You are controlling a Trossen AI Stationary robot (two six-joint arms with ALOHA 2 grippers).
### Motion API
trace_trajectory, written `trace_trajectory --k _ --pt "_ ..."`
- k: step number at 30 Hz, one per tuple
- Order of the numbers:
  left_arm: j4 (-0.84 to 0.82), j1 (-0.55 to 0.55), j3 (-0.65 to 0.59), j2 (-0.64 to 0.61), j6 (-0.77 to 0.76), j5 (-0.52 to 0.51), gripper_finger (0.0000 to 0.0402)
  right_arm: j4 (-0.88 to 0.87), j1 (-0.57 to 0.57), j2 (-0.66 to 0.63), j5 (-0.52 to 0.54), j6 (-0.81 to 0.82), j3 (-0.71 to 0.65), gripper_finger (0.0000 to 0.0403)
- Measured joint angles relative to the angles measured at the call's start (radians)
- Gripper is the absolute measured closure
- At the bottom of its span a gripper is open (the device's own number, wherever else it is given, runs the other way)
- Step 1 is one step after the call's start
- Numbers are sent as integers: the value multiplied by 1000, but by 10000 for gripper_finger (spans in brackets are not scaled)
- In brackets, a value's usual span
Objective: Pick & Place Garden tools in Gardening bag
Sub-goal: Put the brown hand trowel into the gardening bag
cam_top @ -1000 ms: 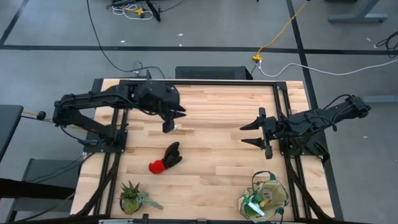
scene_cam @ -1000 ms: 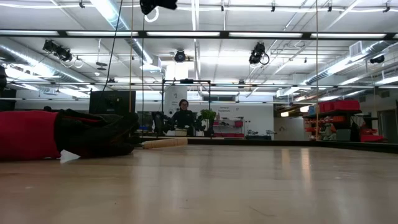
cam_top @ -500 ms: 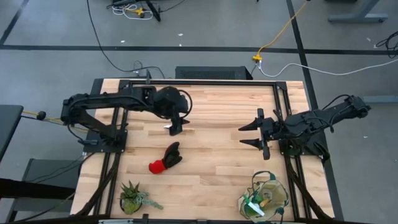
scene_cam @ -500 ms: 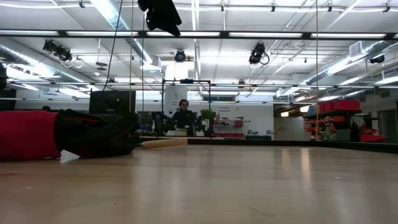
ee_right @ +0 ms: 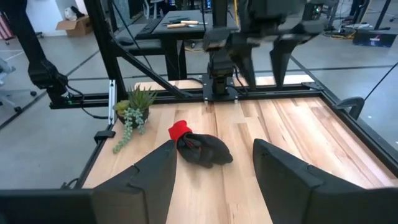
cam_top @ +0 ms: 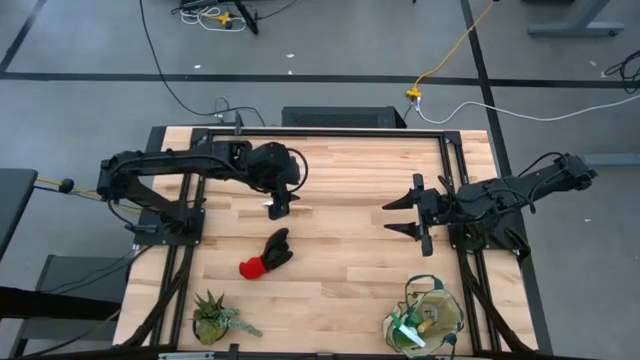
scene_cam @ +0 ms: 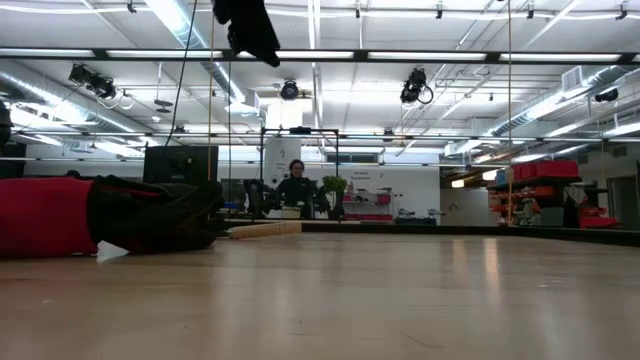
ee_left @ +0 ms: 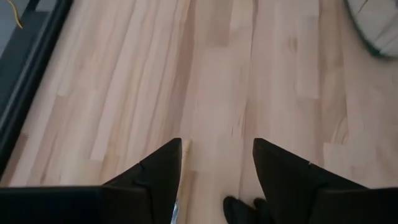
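My left gripper (cam_top: 278, 207) is open and hangs above the table's middle left; it also shows in the low view (scene_cam: 246, 25), well above the tabletop. A wooden-handled tool lies on the table under it, its handle (ee_left: 184, 155) just beside one finger and also visible in the low view (scene_cam: 265, 230). The red-and-black glove pair (cam_top: 267, 254) lies on the table nearer the front edge. The beige gardening bag (cam_top: 425, 318) stands at the front right with a bright green and white piece inside. My right gripper (cam_top: 405, 215) is open and empty at the middle right.
A small spiky potted plant (cam_top: 212, 318) stands at the front left corner. Black frame rails (cam_top: 180, 270) run along the table's left and right sides. Bare wood (cam_top: 350, 170) lies between the two grippers. A person (scene_cam: 295, 185) sits far off in the room.
My left gripper has turned about over the wooden-handled tool, and it has come down somewhat. The glove pair, tool and bag have stayed in place.
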Motion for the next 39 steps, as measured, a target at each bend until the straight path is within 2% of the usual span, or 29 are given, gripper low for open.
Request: trace_trajectory --k 8,25,32,39 --pt "71 0 -146 -63 -1 0 200 12 -20 0 0 3 0 191" --pt "249 4 -437 -284 -27 -64 200 38 -27 11 25 -5 0 191" --pt "307 4 -521 -300 -26 -64 200 42 -30 22 27 -7 0 191" --pt "328 4 -555 -292 -18 -71 200 49 -30 36 26 0 0 191"
